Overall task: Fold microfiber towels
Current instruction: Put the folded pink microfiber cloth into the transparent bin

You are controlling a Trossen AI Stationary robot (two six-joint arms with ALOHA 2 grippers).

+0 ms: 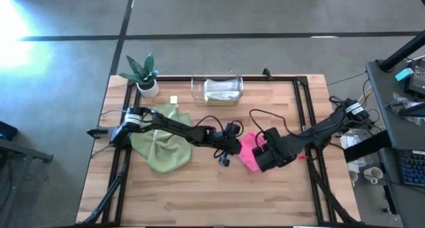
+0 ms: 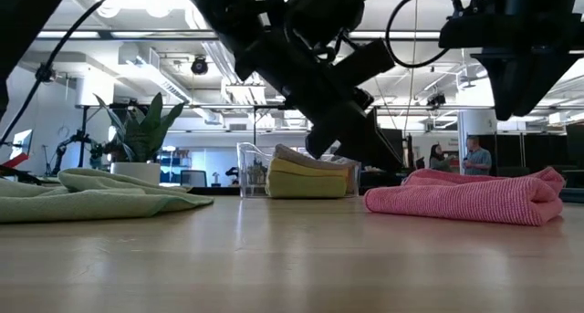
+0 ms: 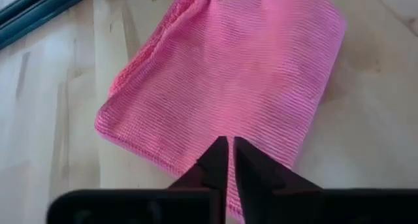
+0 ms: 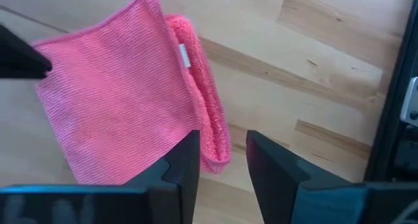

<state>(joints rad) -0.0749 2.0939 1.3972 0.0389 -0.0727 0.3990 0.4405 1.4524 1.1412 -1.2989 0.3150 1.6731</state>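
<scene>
A hot pink towel [image 1: 247, 151] [image 2: 465, 196] lies folded on the wooden table, right of centre. My left gripper [image 3: 228, 145] [image 1: 229, 151] reaches over from the left and is shut at the towel's left edge. My right gripper [image 4: 225, 149] [image 1: 264, 158] hangs open above the towel's right part, its fingers over the thick folded edge [image 4: 212, 132] without touching it. A light green towel [image 1: 163, 145] [image 2: 91, 194] lies loosely spread on the table under my left arm. My left gripper is shut just above the pink towel at its edge nearest the table's left side [image 3: 196, 162], with nothing between the two fingertips. The fingers slant down from the table's left. The towel lies flat on the table.
A clear plastic bin [image 1: 216, 88] [image 2: 251, 167] at the table's far edge holds folded towels, a yellow one [image 2: 306, 181] under a paler one. A potted plant [image 1: 146, 75] stands at the far left. Bare wood lies along the near side of the table.
</scene>
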